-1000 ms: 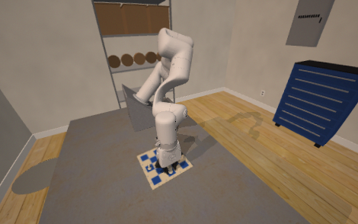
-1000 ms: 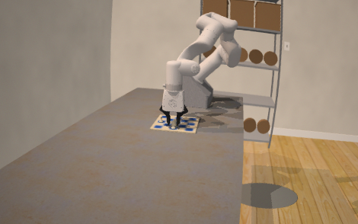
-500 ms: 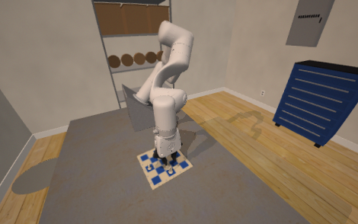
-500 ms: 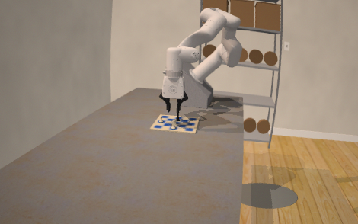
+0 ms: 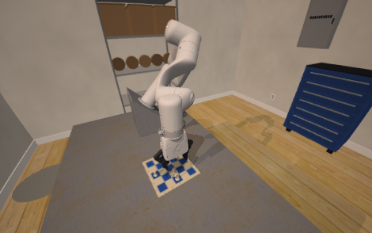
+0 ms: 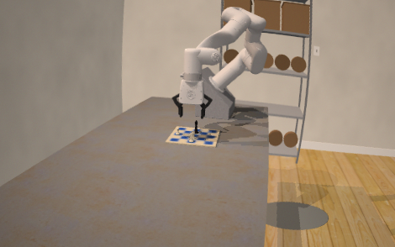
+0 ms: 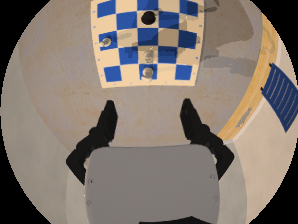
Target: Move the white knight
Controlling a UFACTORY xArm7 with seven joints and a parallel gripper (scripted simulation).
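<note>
The small blue-and-cream chessboard lies on the grey table; it also shows in the exterior view and the wrist view. A black piece stands near the far edge. A white piece stands at the left edge. Another white piece stands upright on the row nearest my gripper, and a smaller pale piece stands just beyond it. They are too small to tell which is the knight. My gripper is open and empty, well above the board.
The grey robot base block stands just behind the board. A metal shelf with boxes and round discs stands behind the table. A blue drawer cabinet is on the floor at the right.
</note>
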